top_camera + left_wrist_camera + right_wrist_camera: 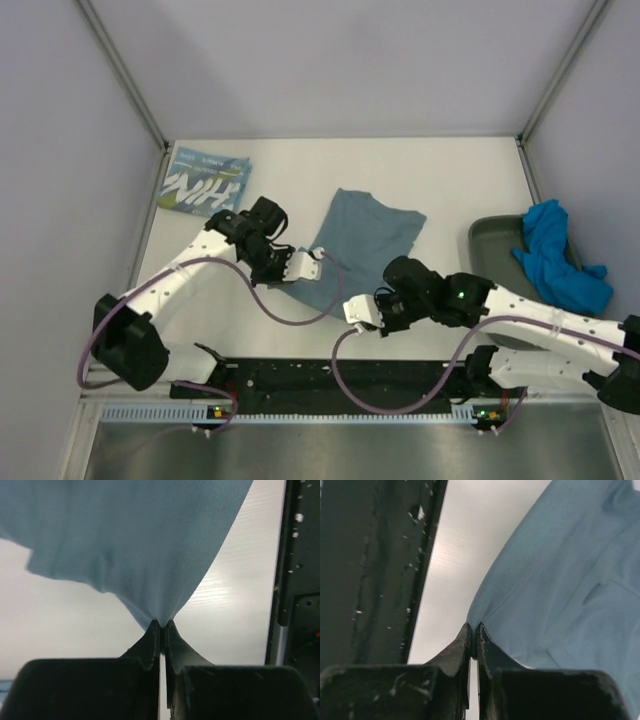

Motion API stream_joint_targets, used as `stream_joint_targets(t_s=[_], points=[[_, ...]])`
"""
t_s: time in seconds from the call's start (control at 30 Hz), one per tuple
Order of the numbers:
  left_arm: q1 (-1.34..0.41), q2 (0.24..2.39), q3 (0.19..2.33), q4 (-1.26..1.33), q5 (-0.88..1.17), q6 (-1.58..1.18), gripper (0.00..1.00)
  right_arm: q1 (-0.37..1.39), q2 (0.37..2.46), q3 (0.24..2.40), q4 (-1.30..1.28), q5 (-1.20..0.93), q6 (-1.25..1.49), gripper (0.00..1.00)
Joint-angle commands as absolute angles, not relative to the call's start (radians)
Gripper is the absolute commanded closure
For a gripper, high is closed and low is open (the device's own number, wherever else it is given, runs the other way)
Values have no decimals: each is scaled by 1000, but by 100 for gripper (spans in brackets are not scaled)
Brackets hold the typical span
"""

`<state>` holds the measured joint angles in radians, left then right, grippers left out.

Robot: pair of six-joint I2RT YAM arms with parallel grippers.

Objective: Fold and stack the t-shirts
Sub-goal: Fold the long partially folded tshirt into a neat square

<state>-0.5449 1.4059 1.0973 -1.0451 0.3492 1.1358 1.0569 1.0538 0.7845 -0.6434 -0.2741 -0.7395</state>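
The plain slate-teal t-shirt (365,238) lies in the middle of the table, its near edge lifted. My left gripper (319,257) is shut on its left edge; in the left wrist view the cloth (140,540) fans up from the closed gripper (162,625). My right gripper (348,308) is shut on the shirt's near corner; the right wrist view shows the cloth (570,580) pinched in the gripper (474,627). The teal NIH t-shirt (205,183) lies folded at the back left. The bright blue t-shirt (555,255) is crumpled in the tray.
The dark grey-green tray (487,240) stands at the right side of the table. A black base rail (340,380) runs along the near edge; it also shows in the left wrist view (300,580) and in the right wrist view (375,555). Grey walls enclose three sides.
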Motion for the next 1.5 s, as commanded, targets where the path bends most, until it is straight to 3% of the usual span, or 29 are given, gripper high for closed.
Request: stream_joint_targets(t_s=[0.0,0.13,0.27,0.47,0.6,0.87,1.23,1.4,1.47], points=[[-540,1338,1248,-1308,370,1074,100,1081,939,865,-828,-397,-546,100],[-538,1394,1370,-1241,345,1013,100,996,913,896,-819,-311,-480,100],[-538,1534,1517,-1082,241,898,100,705,939,907,-744,-354,-497,100],[-537,1901,1894,-1083,141,801,100,427,1118,965,-628,-377,-532,100],[-538,2066,2083,-1046,89,761,100,332,1242,989,-542,-419,-538,100],[-540,2181,2103,-835,51,720,100,216,1456,1038,-476,-396,-523,100],[-560,2283,2085,-641,9,710,100,170,1585,1034,-293,-365,-428,100],[-558,2313,2086,-533,-119,670,78,167,1696,1103,-224,-264,-380,97],[-557,2322,2108,-476,-170,646,64,164,1748,1137,-177,-247,-364,88]])
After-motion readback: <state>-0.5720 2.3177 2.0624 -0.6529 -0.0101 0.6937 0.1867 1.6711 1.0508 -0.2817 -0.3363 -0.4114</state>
